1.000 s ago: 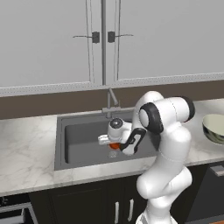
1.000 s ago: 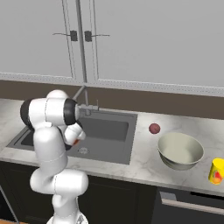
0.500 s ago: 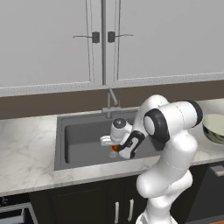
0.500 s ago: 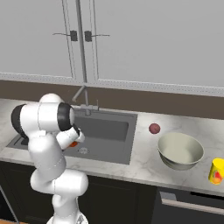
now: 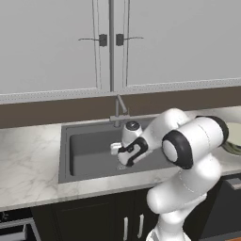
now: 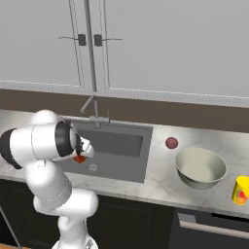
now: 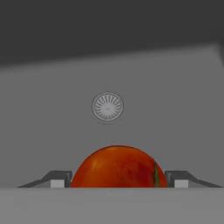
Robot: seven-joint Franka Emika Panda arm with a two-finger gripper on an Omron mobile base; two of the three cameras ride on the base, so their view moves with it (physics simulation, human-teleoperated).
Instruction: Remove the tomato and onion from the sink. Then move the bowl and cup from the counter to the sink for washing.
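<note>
Over the sink (image 6: 141, 160), the gripper (image 7: 117, 177) pinches the tomato (image 7: 117, 167); lift straight, clear the rim, then set it beside the onion (image 6: 171, 143).

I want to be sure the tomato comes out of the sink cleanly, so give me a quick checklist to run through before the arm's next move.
1. Tomato seated between the fingertips of the gripper: ok, one fingertip on each side.
2. Tomato lifted off the sink floor: ok, the drain lies well below it in the hand view.
3. Grip firm enough to carry: cannot tell, the contact points are hidden.
4. Onion already out of the sink: ok, it rests on the counter.
5. Free counter spot for the tomato: ok, bare marble between the sink and the bowl.
6. Faucet clear of the lift path: cannot tell.
</note>
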